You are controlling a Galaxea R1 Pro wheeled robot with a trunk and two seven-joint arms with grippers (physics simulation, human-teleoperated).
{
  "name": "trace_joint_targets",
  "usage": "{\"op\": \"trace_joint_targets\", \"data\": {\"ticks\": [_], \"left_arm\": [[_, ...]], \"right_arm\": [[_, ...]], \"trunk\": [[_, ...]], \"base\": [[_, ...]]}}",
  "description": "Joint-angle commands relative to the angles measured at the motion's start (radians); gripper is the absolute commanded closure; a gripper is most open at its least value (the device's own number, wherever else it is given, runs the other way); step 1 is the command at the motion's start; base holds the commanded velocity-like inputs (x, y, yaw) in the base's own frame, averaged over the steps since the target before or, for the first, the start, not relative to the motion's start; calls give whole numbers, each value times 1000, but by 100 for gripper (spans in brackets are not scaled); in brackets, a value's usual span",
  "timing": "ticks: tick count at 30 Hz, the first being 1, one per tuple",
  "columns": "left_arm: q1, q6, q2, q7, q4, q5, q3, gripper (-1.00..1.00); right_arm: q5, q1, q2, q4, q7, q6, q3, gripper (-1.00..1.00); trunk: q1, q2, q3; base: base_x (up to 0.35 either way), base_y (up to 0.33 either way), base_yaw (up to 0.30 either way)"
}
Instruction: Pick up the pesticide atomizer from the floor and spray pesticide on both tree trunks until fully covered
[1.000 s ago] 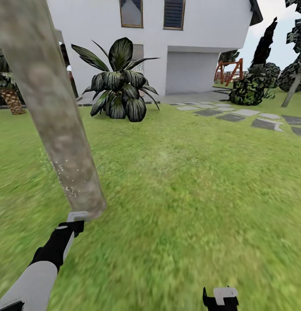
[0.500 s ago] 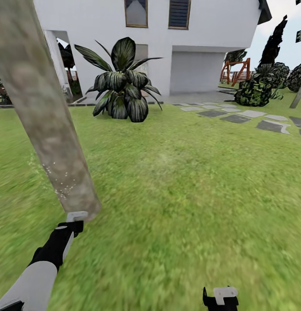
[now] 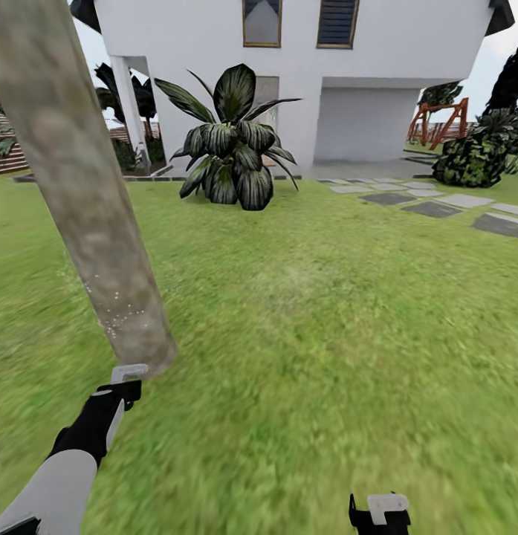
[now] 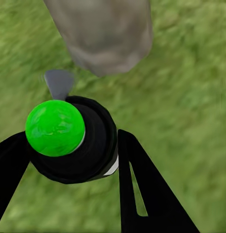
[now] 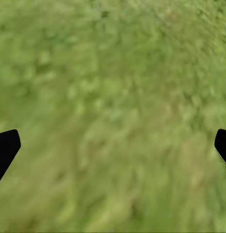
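Left arm [image 3: 62,475]: light grey forearm shell, black wrist section, thin grey strip along its side, small light grey bracket at the tip nearest the tree trunk [image 3: 80,186]. Left gripper [image 4: 69,160]: flat matte black fingers, tapered; one has a narrow slot cut through. Right gripper [image 5: 113,145]: black fingertips, same finish. Right wrist [image 3: 379,513]: black housing w/ light grey bracket on top.

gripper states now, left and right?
Left gripper: shut on the black cylindrical pesticide atomizer, its top showing green, close to the mottled grey-brown tree trunk.
Right gripper: open, nothing held, over grass.
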Motion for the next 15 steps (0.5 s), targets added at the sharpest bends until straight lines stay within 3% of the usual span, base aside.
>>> {"op": "trace_joint_targets", "data": {"ticks": [1, 7, 15], "left_arm": [[0, 0, 0, 0, 0, -1, 0, 100], [0, 0, 1, 0, -1, -2, 1, 100], [0, -1, 1, 0, -1, -2, 1, 100]], "right_arm": [[0, 0, 0, 0, 0, 0, 0, -100], [0, 0, 0, 0, 0, 0, 0, -100], [0, 0, 0, 1, 0, 0, 0, -100]], "trunk": [[0, 0, 0], [0, 0, 0], [0, 0, 0]], "base": [[239, -182, 271], [272, -155, 261], [184, -213, 22]]}}
